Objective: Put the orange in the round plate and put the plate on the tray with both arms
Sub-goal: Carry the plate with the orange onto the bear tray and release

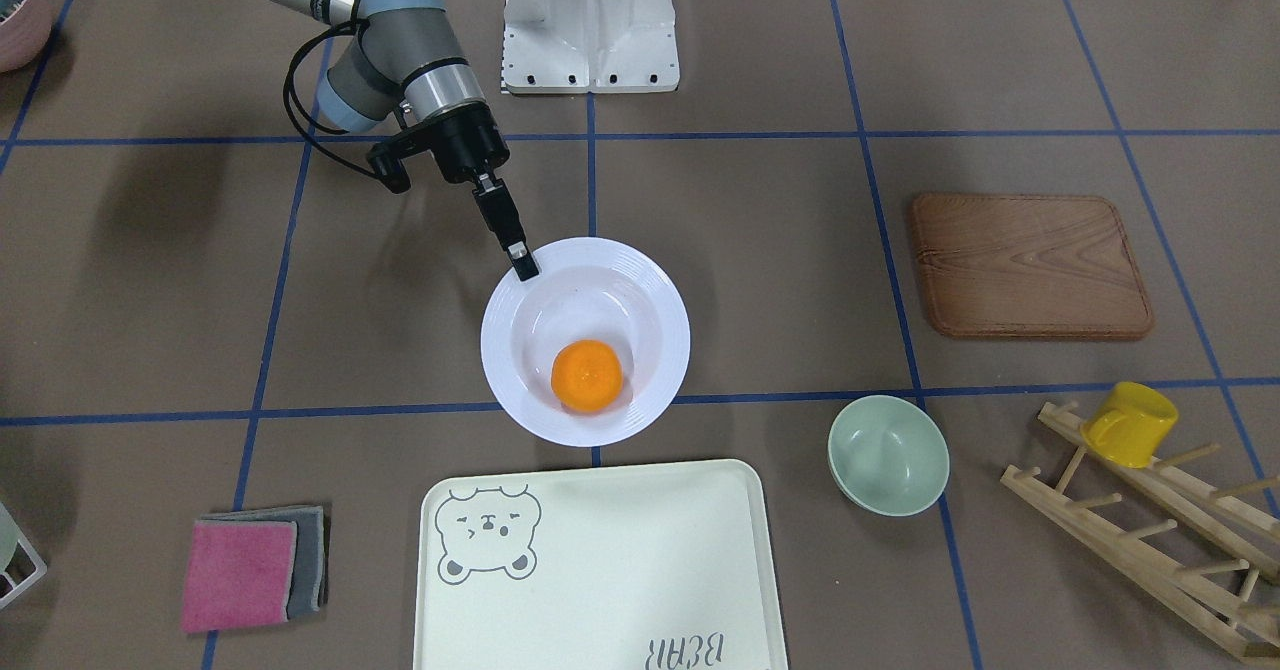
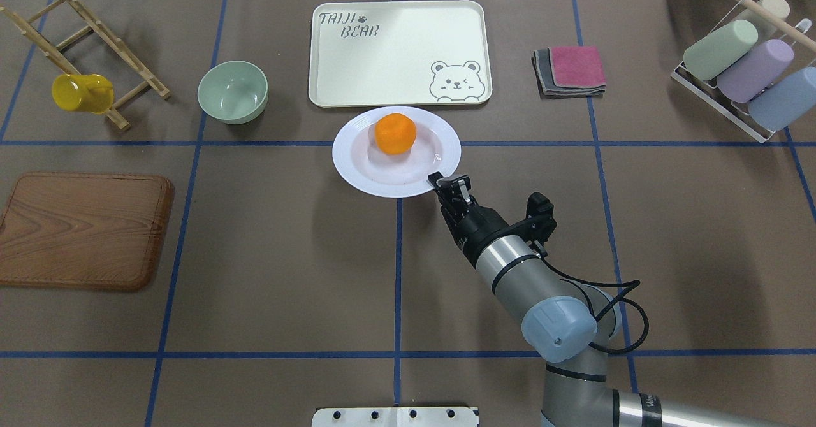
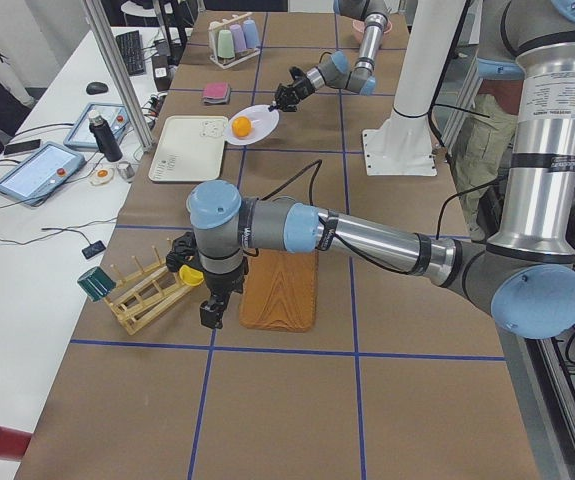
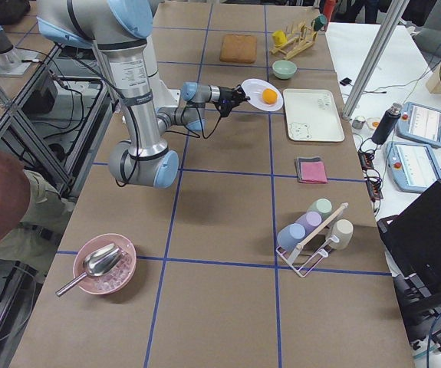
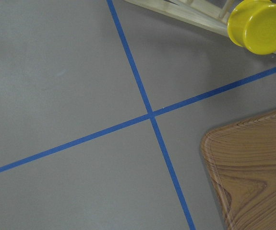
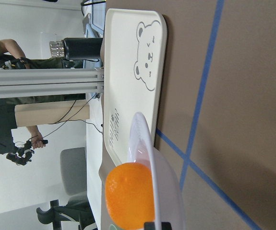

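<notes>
The orange (image 1: 587, 376) lies in the well of the white round plate (image 1: 660, 290), which sits just short of the cream bear tray (image 1: 600, 570). My right gripper (image 1: 522, 262) is shut on the plate's rim at the side away from the tray. From overhead, the right gripper (image 2: 441, 181) pinches the rim of the plate (image 2: 357, 166) holding the orange (image 2: 395, 133), with the tray (image 2: 395, 51) beyond. The right wrist view shows the plate (image 6: 145, 139) edge-on with the orange (image 6: 130, 195). My left gripper (image 3: 210, 315) hangs by the wooden board; I cannot tell its state.
A pale green bowl (image 1: 888, 453) stands beside the tray. A wooden board (image 1: 1030, 265) and a wooden rack holding a yellow mug (image 1: 1130, 423) lie on my left side. Folded cloths (image 1: 250, 570) and a cup rack (image 2: 743, 70) are on my right.
</notes>
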### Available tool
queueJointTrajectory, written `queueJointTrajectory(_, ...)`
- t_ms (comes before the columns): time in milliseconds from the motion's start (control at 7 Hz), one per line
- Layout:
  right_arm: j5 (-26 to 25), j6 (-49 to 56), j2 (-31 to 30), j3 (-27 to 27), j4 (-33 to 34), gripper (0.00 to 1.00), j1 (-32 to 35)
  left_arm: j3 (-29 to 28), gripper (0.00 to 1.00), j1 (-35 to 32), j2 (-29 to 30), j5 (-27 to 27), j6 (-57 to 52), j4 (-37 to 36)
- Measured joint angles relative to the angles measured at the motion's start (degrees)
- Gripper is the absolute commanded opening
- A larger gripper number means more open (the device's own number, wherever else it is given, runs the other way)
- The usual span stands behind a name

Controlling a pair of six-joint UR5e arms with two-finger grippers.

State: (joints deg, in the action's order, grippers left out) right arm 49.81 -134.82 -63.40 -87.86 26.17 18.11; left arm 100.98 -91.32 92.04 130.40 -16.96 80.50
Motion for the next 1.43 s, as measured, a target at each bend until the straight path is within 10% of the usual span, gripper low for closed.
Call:
queueJointTrajectory(857, 5.54, -6.15, 21.55, 31.73, 0.61, 0.0, 11.29, 3.55, 0.99, 0.07, -5.35, 5.55, 3.85, 1.22)
queueJointTrajectory(1000, 4.96, -8.54, 24.42, 36.44, 0.78, 0.81, 11.9, 3.58, 0.99, 0.08, -5.36, 5.56, 3.86, 1.23)
queueJointTrajectory(1143, 4.46, -9.4, 25.53, 38.42, 1.12, 1.0, 12.12, 3.68, 0.99, 0.09, -5.35, 5.56, 3.86, 1.23)
queueJointTrajectory(1429, 5.22, -2.17, 23.46, 33.3, 5.94, 1.0, 10.91, 3.83, 0.99, 0.09, -5.28, 5.56, 3.87, 1.24)
